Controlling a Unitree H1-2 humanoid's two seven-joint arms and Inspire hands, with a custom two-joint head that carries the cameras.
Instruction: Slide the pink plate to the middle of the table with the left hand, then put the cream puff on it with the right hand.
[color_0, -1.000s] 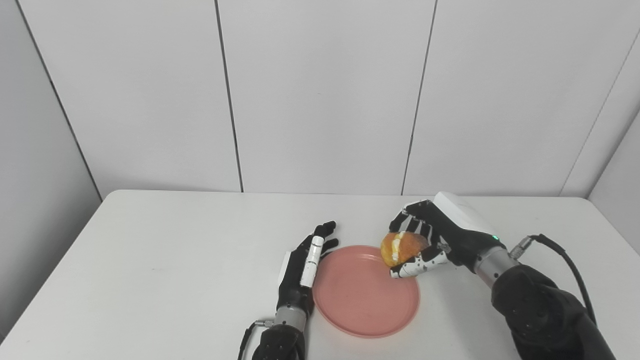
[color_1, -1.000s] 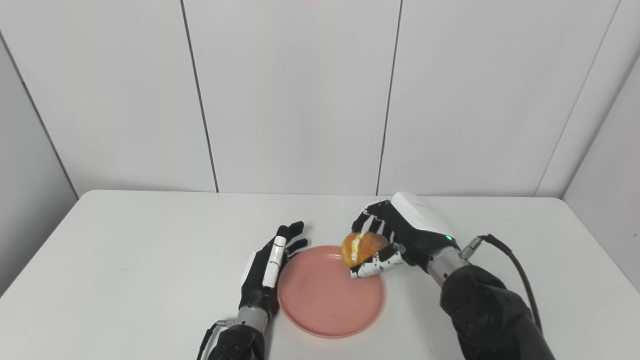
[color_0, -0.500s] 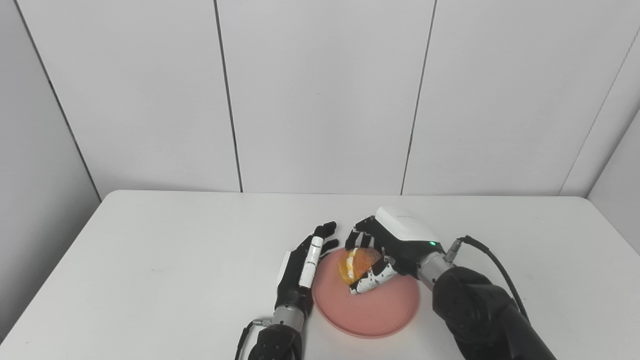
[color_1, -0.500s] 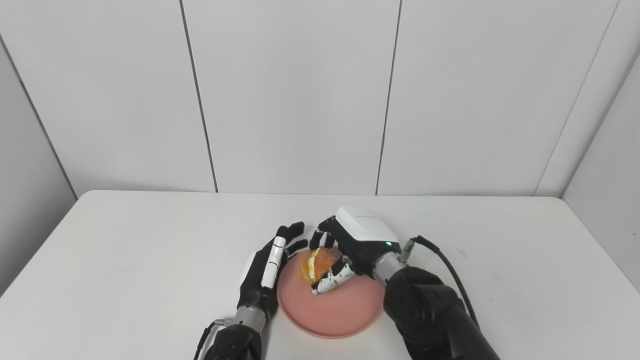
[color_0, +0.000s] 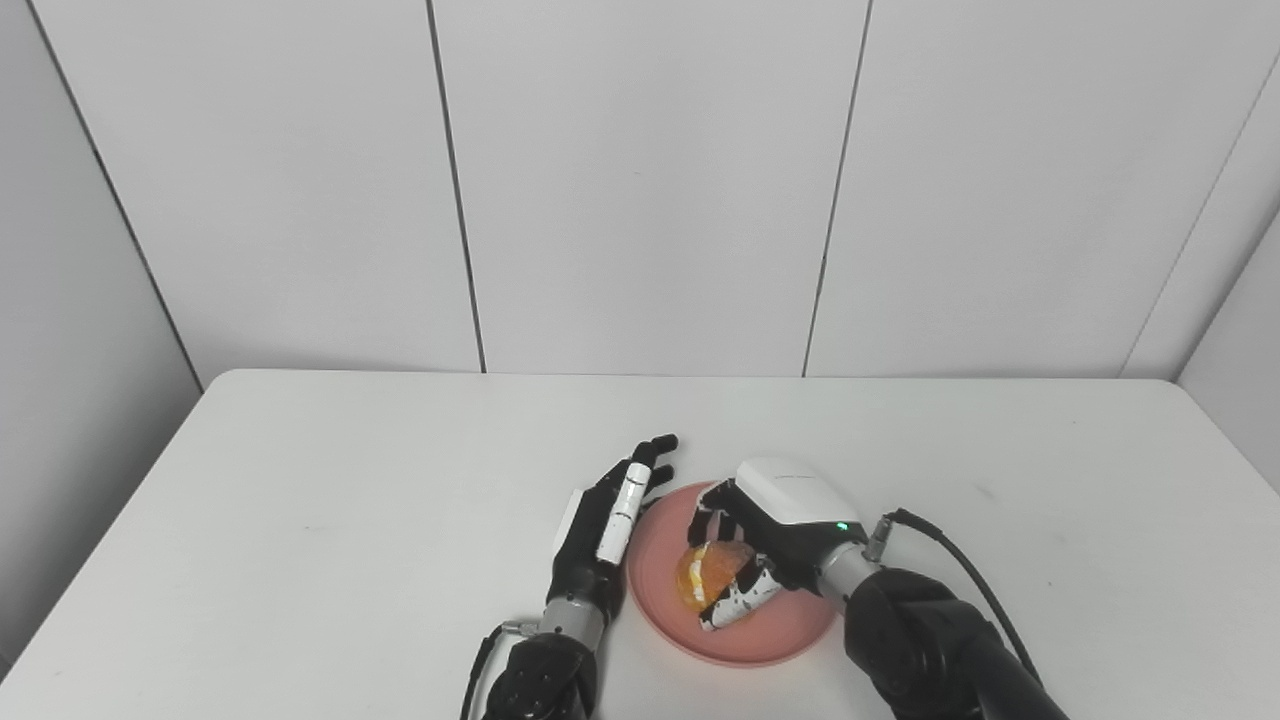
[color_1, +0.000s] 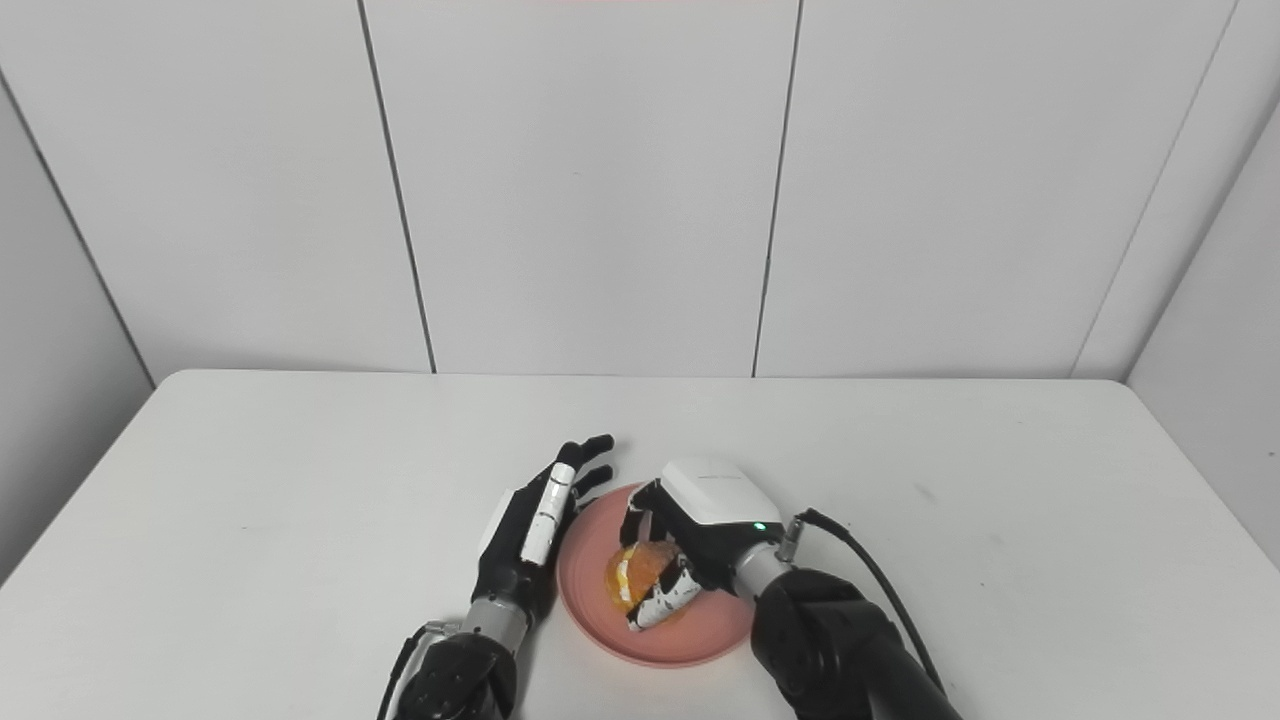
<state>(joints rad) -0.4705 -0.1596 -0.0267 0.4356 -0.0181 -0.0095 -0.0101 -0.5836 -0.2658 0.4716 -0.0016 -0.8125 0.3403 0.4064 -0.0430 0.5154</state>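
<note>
Right hand (color_0: 762, 545) gripping golden cream puff (color_0: 702, 584), white filling showing, over pink plate (color_0: 790, 640)

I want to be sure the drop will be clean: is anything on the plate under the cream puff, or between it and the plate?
Nothing visible. The right hand holds the cream puff low over the pink plate, whose bare surface shows around it. The left hand lies open at the plate's left rim, beside it, not under the puff.

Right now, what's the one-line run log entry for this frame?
left hand: open, beside pink plate | right hand: shut on cream puff, low over plate | release: not yet
</note>
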